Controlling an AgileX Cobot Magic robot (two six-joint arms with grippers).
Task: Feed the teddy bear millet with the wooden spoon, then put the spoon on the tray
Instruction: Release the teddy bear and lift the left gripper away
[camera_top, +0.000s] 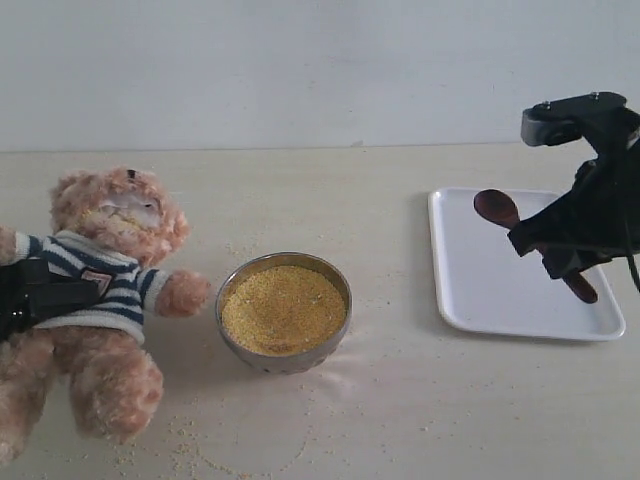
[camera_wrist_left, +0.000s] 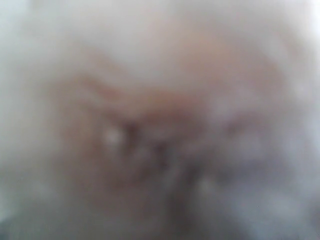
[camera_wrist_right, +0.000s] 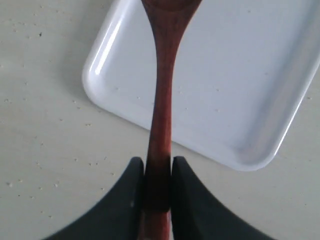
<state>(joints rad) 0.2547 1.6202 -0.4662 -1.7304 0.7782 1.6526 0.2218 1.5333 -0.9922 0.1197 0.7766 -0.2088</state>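
wooden spoon (camera_top: 497, 208) in right jaws, diagonal, bowl end far-left

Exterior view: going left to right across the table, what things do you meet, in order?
teddy bear → metal bowl heaped with millet → tray

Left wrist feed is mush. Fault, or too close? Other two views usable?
Left wrist view: out of focus throughout, only tan and whitish smears, probably the teddy bear too close. Right wrist view: sharp, wooden spoon crisp, glare streaks on the tray rim. Exterior view: soft even light, faint shadow beside the bowl.
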